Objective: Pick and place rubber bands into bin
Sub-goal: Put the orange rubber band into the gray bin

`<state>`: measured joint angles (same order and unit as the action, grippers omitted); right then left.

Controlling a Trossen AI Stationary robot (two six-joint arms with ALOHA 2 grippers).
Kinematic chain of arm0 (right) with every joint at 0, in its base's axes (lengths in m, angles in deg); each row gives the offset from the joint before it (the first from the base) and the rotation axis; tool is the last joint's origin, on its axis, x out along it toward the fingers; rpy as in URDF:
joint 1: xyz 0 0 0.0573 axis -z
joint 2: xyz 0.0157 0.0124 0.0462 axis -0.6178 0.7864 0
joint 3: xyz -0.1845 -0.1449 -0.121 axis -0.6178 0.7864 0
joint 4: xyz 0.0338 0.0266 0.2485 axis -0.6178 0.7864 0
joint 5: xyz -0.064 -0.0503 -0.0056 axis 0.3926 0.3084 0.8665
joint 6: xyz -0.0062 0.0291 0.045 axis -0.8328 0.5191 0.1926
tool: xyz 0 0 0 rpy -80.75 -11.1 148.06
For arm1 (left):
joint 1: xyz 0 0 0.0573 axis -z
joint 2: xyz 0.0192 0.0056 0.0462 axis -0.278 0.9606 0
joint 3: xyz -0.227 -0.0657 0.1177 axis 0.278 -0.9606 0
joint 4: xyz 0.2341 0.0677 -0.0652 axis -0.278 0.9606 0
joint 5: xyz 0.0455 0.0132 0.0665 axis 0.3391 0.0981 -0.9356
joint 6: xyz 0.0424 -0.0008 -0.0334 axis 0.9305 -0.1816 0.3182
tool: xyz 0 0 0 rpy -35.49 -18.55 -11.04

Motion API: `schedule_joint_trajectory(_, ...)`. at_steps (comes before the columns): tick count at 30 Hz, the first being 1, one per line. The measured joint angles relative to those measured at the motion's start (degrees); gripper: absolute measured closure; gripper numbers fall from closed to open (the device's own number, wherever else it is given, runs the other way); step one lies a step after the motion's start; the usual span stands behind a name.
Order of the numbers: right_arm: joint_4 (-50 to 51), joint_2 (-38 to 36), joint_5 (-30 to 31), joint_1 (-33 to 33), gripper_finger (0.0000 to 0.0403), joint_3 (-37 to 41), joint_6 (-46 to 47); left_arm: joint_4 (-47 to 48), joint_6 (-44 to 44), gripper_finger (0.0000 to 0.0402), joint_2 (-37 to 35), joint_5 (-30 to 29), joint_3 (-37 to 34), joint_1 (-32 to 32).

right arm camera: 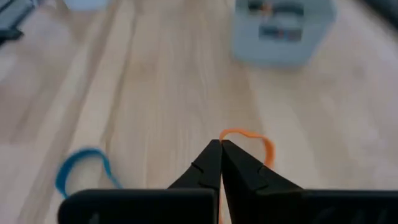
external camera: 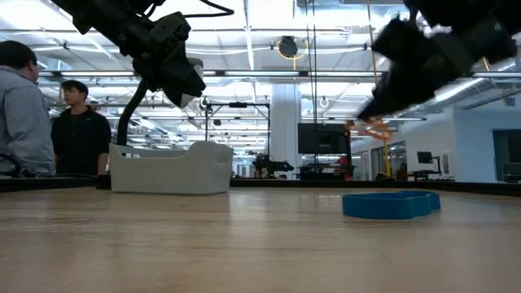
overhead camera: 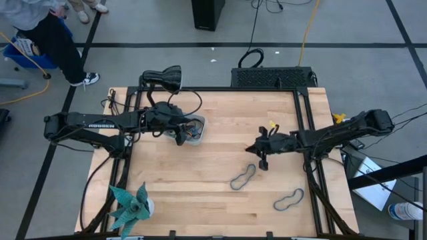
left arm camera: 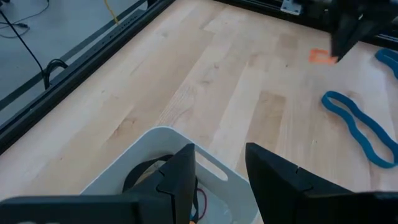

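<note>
Partway: some bands in bin (overhead camera: 197, 125); R gripper (right arm camera: 221, 144) clamped on orange band (right arm camera: 249, 138) mid-tabletop, L gripper (left arm camera: 221, 163) part-open, empty, over bin; 2 blue bands (overhead camera: 243, 177) left nr front-right corner.

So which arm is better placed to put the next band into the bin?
The right: its gripper is shut on the orange band, lifted off the table. The left gripper hangs open over the bin, holding nothing.

Grey bin (overhead camera: 194, 129) holding bands, orange band (right arm camera: 249, 140) pinched, 2 blue bands (overhead camera: 243, 177) flat on wood
</note>
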<state>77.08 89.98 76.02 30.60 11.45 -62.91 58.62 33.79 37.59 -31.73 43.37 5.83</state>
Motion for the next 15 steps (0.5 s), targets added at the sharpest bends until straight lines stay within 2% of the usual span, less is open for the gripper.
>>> schedule_joint_trajectory(9, 0.3, -3.0, 0.1, 0.1, 0.0403, -9.1, -14.2, -4.0, 0.0, 0.0254, 0.0, 0.1, 0.0, 0.0)
schedule_joint_trajectory(15, -7.3, -1.2, 0.1, 1.2, 0.0403, -9.3, -15.7, -12.5, 2.3, 0.0254, 0.9, 3.8, 0.0, 1.0)
